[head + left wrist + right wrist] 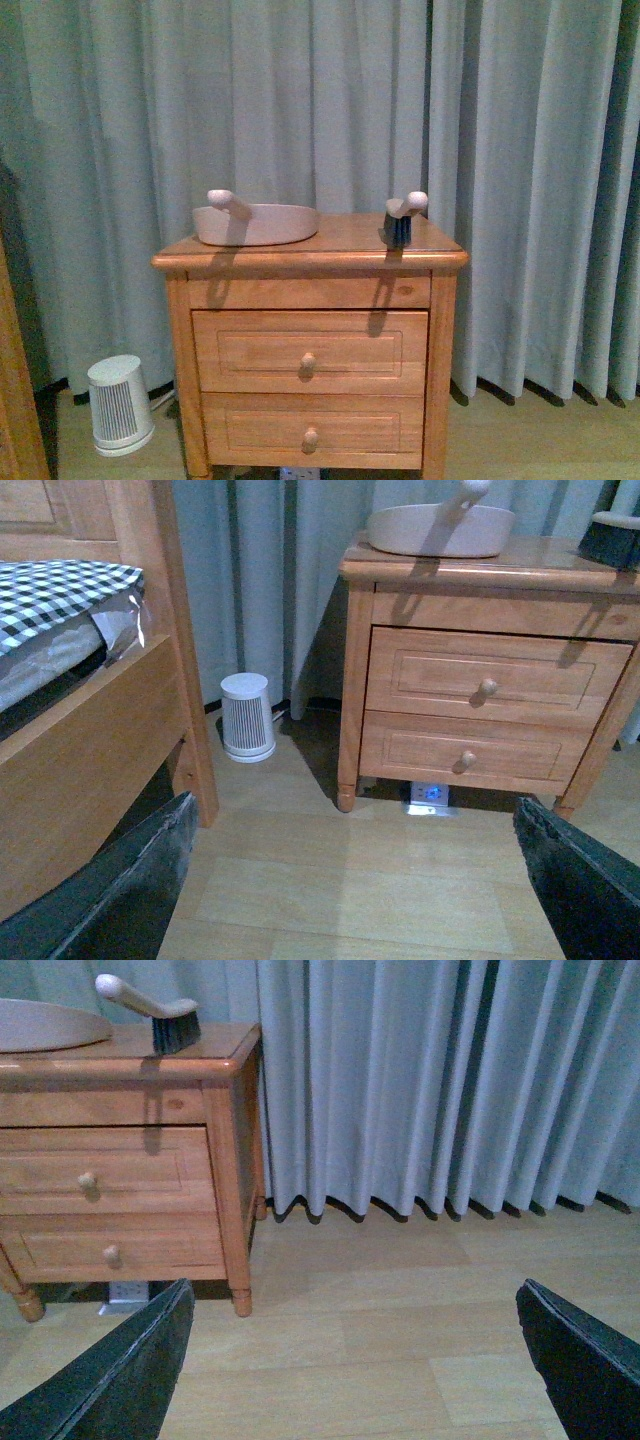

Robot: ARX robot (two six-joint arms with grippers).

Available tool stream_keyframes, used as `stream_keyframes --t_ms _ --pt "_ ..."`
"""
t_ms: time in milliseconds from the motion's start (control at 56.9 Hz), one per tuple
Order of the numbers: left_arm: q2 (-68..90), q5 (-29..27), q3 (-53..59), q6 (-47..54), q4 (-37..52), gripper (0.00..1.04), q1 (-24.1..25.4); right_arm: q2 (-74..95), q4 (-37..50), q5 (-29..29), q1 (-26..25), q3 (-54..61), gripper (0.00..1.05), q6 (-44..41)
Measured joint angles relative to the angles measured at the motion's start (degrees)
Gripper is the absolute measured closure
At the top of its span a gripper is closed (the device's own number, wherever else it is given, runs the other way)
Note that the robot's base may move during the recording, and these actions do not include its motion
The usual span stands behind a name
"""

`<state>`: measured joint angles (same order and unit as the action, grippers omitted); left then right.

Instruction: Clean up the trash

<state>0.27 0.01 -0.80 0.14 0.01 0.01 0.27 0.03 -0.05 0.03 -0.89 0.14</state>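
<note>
The crumpled white wad of trash is not in any view. A pinkish-white dustpan (pixel 255 222) with a handle lies on top of a wooden nightstand (pixel 310 340); it also shows in the left wrist view (pixel 440 528). A hand brush (pixel 402 218) with dark bristles stands on the nightstand's right side, and shows in the right wrist view (pixel 160 1015). My left gripper (pixel 355 880) is open and empty above the bare wooden floor. My right gripper (pixel 350 1360) is open and empty above the floor too. Neither arm shows in the front view.
Grey-blue curtains (pixel 320 100) hang behind the nightstand. A small white ribbed appliance (pixel 120 404) stands on the floor to its left. A wooden bed frame (pixel 100 740) with checked bedding sits beside it. A power strip (pixel 430 795) lies under the nightstand.
</note>
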Motion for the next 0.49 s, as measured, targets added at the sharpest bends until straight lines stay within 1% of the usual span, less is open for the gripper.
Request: stream_keyframes --t_ms 492 --pt "0.0 0.0 0.0 0.0 0.0 0.08 0.0 0.0 0.0 0.0 0.0 0.0 0.07 0.0"
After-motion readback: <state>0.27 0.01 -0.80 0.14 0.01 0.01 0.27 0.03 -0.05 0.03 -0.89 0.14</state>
